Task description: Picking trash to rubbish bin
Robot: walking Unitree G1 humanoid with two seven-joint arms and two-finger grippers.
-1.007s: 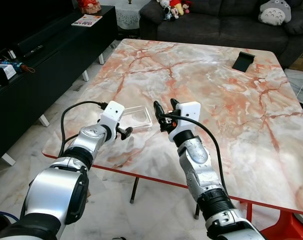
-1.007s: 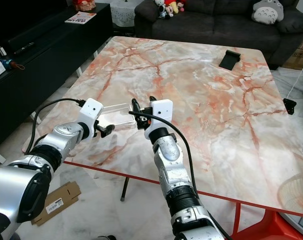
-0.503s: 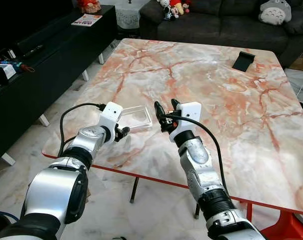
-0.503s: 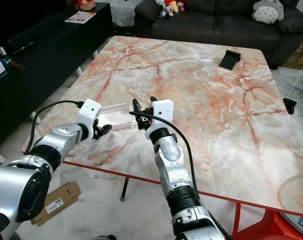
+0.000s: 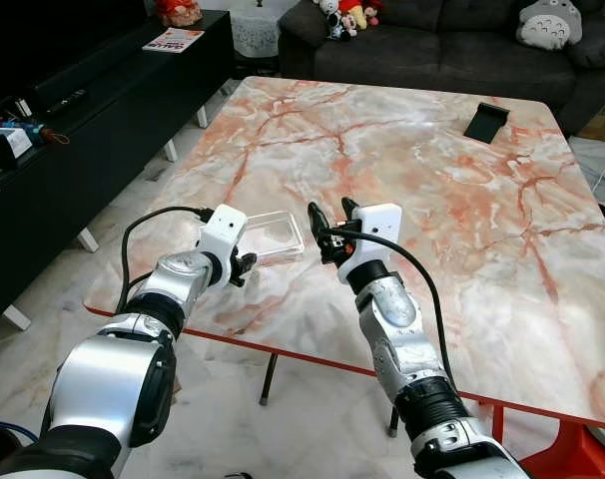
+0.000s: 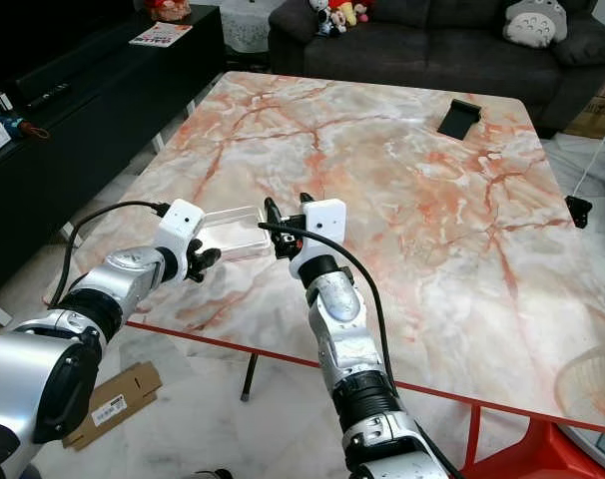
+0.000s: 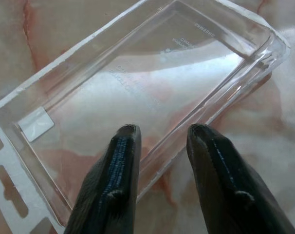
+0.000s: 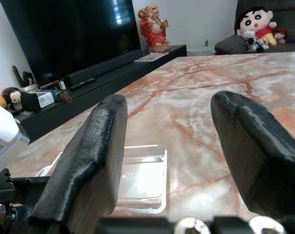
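A clear plastic package (image 5: 274,236) lies flat on the marble table (image 5: 432,180), near its front left corner. My left gripper (image 5: 245,266) is at the package's near edge. In the left wrist view its two black fingers (image 7: 119,165) stand a little apart and open, with the package's rim (image 7: 196,117) running between their tips. My right gripper (image 5: 329,228) hovers just right of the package, its fingers (image 8: 99,151) spread wide and empty. The package (image 8: 140,178) lies low between them in the right wrist view.
A black stand (image 5: 485,121) sits at the table's far right. A dark TV console (image 5: 73,130) runs along the left, and a sofa with plush toys (image 5: 452,35) is behind. The table's red front edge (image 5: 312,357) is close to my arms. Cardboard (image 6: 113,403) lies on the floor.
My left gripper has edged in to the package's rim and its fingers have drawn further apart. The right arm and the package have stayed put.
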